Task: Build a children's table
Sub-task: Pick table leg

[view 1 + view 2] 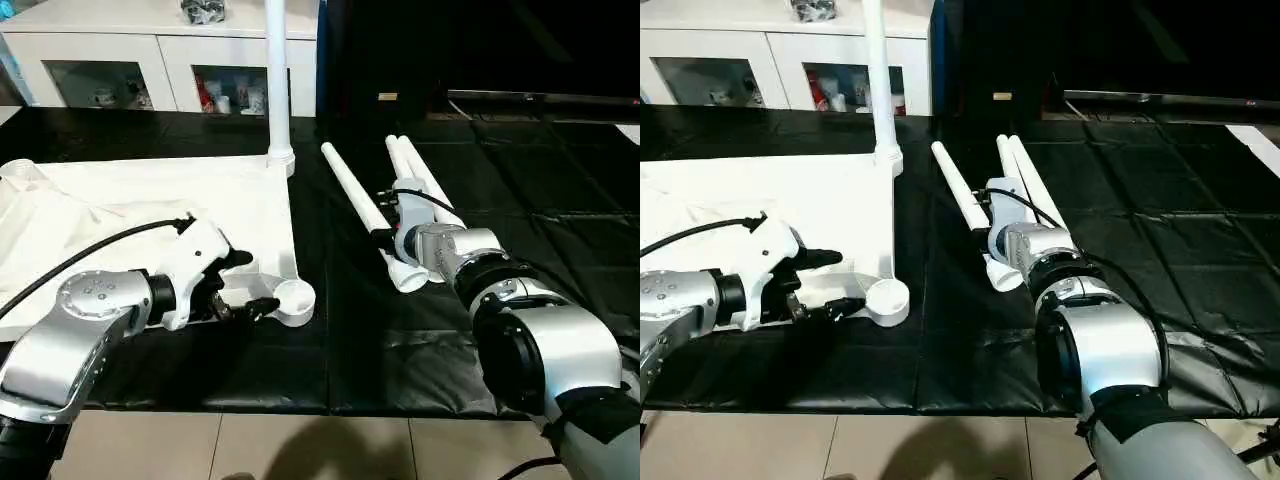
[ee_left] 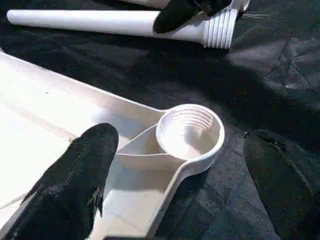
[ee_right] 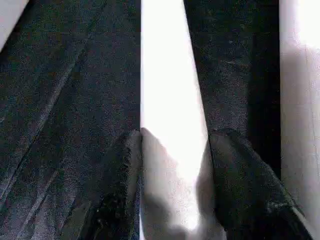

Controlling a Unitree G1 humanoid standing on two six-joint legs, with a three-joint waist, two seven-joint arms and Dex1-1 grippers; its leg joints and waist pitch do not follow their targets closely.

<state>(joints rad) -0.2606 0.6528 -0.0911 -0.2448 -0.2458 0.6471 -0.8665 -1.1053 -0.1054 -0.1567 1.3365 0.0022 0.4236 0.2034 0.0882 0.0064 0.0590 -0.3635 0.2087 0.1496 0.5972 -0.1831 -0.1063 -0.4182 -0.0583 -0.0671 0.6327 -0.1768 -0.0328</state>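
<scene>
At frame centre, the right gripper (image 3: 172,165) jaws pinch a loose leg (image 1: 362,211): light, stiff, slick plastic, best held near its threaded end. Left gripper (image 1: 240,285) jaws gape wide by the corner socket (image 2: 190,132).

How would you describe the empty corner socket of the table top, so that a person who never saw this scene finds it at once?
Find the white table top lying upside down on the black mat, on the robot's left. Go to its near corner by the left gripper, facing the loose legs. The socket there is a round threaded cup, empty, while the far corner socket already holds an upright leg.
</scene>
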